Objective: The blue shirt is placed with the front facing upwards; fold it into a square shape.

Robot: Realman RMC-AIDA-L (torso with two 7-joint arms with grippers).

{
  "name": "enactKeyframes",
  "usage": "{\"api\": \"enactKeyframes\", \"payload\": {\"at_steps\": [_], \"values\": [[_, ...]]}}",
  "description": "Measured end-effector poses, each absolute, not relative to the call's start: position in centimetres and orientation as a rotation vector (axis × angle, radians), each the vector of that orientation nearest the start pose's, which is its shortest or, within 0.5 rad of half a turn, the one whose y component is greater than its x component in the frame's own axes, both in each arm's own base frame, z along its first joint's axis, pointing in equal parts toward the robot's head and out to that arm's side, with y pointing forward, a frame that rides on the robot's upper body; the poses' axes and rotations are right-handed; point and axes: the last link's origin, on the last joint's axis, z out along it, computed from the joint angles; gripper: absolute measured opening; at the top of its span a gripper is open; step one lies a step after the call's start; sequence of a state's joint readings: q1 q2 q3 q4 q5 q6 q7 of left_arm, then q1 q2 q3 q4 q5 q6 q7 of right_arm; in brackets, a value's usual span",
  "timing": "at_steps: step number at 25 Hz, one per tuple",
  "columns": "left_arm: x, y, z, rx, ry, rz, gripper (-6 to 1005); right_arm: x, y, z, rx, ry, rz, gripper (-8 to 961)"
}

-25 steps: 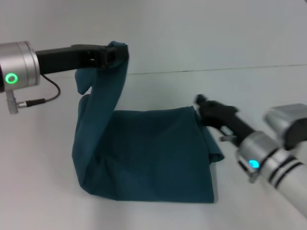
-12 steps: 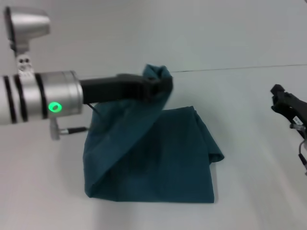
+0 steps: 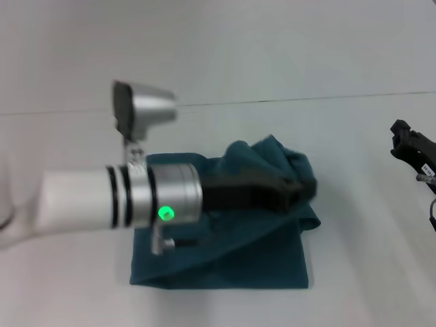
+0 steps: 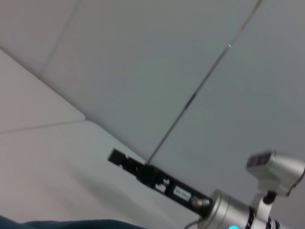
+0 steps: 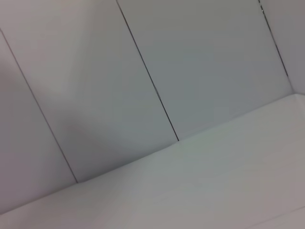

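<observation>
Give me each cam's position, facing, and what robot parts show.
Head: on the robot's head, looking forward and down at the shirt; left gripper over it, right gripper at the right edge.
Left wrist: on the left arm, facing wall and table; a shirt sliver and the right gripper.
Right wrist: on the right arm, facing bare wall and table; no robot parts.
Shared: head and left wrist both show the right gripper.

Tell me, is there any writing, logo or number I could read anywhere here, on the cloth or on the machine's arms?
None can be read.
The blue shirt: only plain fabric shows; no lettering in view.
The right gripper: in the left wrist view a small pale label sits on the arm behind it, too small to read.
The left gripper: no text; only a green light glows on the arm's metal cuff.
</observation>
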State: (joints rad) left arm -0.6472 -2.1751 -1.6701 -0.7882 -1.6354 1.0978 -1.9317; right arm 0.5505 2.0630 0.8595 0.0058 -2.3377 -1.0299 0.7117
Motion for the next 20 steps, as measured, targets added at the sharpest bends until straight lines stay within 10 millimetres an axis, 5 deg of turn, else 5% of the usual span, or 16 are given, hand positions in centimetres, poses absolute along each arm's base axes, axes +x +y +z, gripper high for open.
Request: {"api": "enactKeyframes", "payload": {"at_steps": [4, 13, 16, 20], "values": [[-12.2, 34.1, -12.7, -2.86, -1.008, -0.793, 13, 34.5, 35.8, -0.6, -1.535, 0.998, 0.873, 56], [-13.2, 32.1, -13.5, -2.929, -0.928, -0.768, 60, 34.6, 35.9, -0.6, -1.54, 1.002, 0.853, 69], [-13.3, 32.0, -13.1, -2.916, -0.843, -0.794, 185, 34.2, 35.8, -0.6, -1.568, 0.975, 0.869, 74], [-15.1, 32.9, -10.3, -2.67, -0.596, -0.933, 368, 32.4, 34.7, -1.5, -1.776, 0.803, 0.882, 79]]}}
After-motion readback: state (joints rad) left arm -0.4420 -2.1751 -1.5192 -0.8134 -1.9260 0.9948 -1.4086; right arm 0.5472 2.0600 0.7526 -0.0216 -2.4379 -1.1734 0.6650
